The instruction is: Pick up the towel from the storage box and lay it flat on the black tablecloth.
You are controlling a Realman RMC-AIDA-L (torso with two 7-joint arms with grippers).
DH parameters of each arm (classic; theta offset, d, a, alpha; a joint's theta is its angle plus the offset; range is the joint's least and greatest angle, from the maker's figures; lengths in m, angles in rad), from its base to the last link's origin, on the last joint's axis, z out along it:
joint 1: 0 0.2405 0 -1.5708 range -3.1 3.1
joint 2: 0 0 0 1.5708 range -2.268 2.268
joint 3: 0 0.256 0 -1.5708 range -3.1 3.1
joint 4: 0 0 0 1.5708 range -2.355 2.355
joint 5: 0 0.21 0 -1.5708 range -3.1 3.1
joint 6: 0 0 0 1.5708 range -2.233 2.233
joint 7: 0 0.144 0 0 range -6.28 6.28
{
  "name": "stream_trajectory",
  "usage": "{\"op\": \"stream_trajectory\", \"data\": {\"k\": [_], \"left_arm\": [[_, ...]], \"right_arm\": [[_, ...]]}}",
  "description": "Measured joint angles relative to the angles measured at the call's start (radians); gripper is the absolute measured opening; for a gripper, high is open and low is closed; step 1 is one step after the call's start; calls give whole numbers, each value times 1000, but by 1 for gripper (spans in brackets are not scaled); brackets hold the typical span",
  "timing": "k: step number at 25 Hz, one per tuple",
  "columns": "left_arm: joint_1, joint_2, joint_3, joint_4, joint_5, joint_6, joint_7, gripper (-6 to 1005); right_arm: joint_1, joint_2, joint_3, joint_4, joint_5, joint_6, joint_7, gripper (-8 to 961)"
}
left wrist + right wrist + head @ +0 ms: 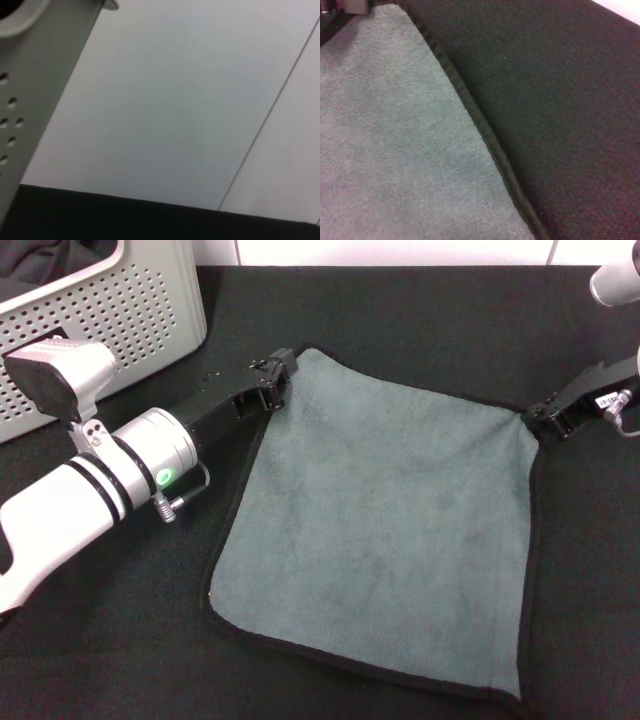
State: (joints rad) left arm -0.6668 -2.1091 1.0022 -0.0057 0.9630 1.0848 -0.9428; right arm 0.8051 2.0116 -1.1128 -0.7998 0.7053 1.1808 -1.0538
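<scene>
A wide black, finely textured tablecloth (420, 320) is spread below a pale wall, and the grey-green terry towel (380, 530) with thin black edging lies open on it, beside the perforated light grey plastic storage box (130, 310). Its two far corners are pinched, one by the left gripper (274, 380), one by the right gripper (545, 417). The cloth is judged soft, light and limp, best taken at those corners.

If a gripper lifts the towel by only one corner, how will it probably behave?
The towel would probably droop and fold: it is thin terry cloth lying flat on the black tablecloth. It looks light for its area. Its fuzzy surface likely grips the fabric below, so a push would bunch it. The left gripper and right gripper sit at its far corners.
</scene>
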Motion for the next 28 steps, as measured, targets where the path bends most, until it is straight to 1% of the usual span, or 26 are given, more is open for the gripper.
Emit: {"op": "stream_trajectory", "data": {"k": [4, 9, 15, 20, 23, 28], "left_arm": [[-5, 0, -4, 1, -4, -30, 7, 16], [-18, 0, -4, 3, -7, -100, 29, 23], [-31, 0, -5, 1, -15, -128, 37, 36], [-32, 0, -5, 8, -30, -132, 30, 205], [-28, 0, -5, 10, -35, -130, 19, 266], [0, 7, 3, 25, -24, -81, -3, 368]], "right_arm": [[-4, 2, -2, 22, 0, -25, 0, 155], [-5, 2, -2, 41, -1, -64, 0, 161], [-9, 6, -14, 47, -1, -104, 2, 169], [-47, 11, -15, -24, 8, -108, -11, 175], [-74, 12, -14, -74, 10, -105, -3, 179], [-148, 11, -8, -198, 11, -83, 23, 367]]}}
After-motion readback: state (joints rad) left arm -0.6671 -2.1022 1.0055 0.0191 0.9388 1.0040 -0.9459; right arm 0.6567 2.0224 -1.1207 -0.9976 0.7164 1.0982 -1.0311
